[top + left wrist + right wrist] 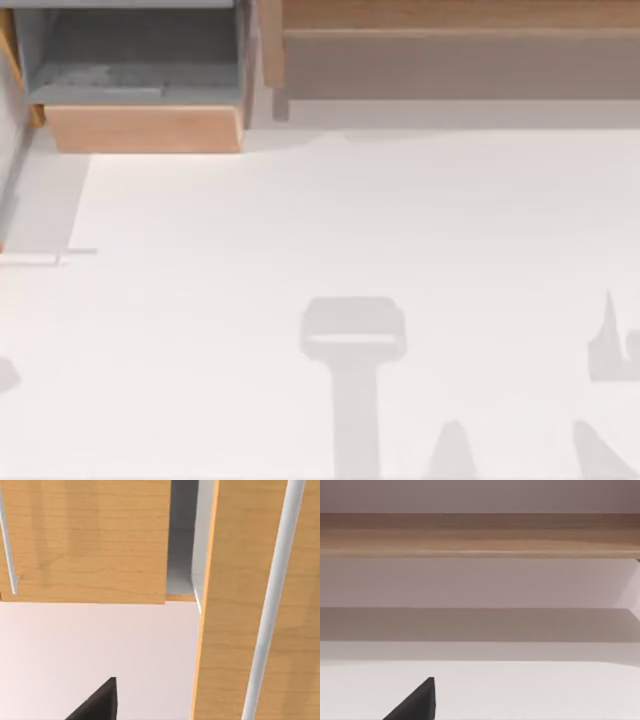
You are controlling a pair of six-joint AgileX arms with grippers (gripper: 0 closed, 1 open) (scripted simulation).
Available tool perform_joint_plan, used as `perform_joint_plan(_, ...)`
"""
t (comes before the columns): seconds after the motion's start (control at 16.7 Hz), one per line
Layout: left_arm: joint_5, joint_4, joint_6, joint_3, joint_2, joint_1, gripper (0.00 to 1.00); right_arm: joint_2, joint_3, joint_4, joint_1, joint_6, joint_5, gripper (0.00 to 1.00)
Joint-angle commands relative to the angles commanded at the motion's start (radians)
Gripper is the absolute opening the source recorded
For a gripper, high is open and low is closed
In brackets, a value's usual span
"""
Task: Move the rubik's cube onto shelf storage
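Top view: white floor [300,220]. The shelf storage [460,65] runs along the far edge, from about the middle to the right corner, with a light-brown board on top and open space below it. A cabinet, grey-lined with a light wood front, stands at the far left corner, just beside the shelf storage's left end. Grey shadows [353,335] fall on the floor toward the near edge, one at the middle and others near the right corner.

Left wrist view: a dark part of the left gripper [97,705] hangs over bare floor. Light wood panels [85,540] stand close ahead of it. Between them is a narrow grey gap, and a white rail [272,605] runs down one panel. Open or closed: cannot tell.

Right wrist view: a dark part of the right gripper [415,702] hangs over the floor and faces the shelf storage's front. The wooden board edge is above and open space below, and a band of shade lies along the foot. Open or closed: cannot tell.

Rubik's cube: its place cannot be told.
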Motion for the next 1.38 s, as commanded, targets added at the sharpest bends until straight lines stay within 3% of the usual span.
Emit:
perform_joint_plan(0.24, -0.093, -0.258, -0.04, 0.19, -0.007, 0.08, 1.0, 0.0, 0.0, 0.0, 0.0, 0.0, 0.0, 1.0)
perform_joint_plan(0.6, -0.252, -0.855, -0.165, 0.642, 0.029, 0.103, 1.0, 0.0, 0.0, 0.0, 0.0, 0.0, 0.0, 1.0)
perform_joint_plan(0.96, -0.393, -1.561, -0.345, 1.185, 0.131, 0.01, 1.0, 0.0, 0.0, 0.0, 0.0, 0.0, 0.0, 1.0)
perform_joint_plan(1.38, -0.509, -2.36, -0.579, 1.763, 0.323, -0.181, 1.0, 0.0, 0.0, 0.0, 0.0, 0.0, 0.0, 1.0)
